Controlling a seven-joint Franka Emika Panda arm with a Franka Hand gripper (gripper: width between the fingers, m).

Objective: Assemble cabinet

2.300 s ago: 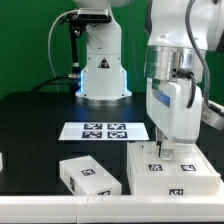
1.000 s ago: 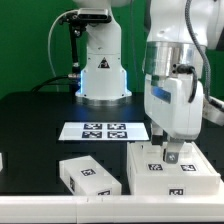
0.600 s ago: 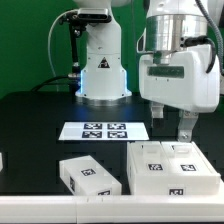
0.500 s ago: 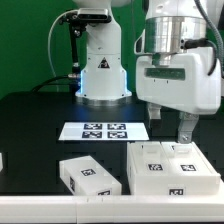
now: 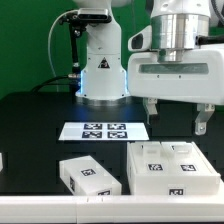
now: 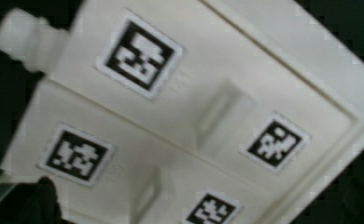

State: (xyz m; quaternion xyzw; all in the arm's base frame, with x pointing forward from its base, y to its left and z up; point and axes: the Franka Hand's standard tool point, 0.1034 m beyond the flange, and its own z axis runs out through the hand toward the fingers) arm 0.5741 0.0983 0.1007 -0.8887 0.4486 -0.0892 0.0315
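You have the gripper (image 5: 176, 118) hanging above the cabinet (image 5: 170, 168), not touching it; fingers (image 5: 201, 124) spread wide, nothing between them. The cabinet sits flat on the black table (image 5: 40, 120) at the near edge, on the exterior view's right, with tags on its top and near faces. A smaller white block (image 5: 90, 176) lies just beside it on the exterior view's left, with a narrow dark gap between the two; it carries a tag on top as well. The marker board (image 5: 105, 130) lies flat farther back, between those parts and the robot base (image 5: 101, 70); its right end runs under the gripper body as the exterior view shows it. In the wrist view the cabinet (image 6: 197, 105) fills nearly the whole frame, tilted; you can count four tags (image 6: 140, 57) on its white top, with a shallow step in the surface between them; the picture is too soft to read them.
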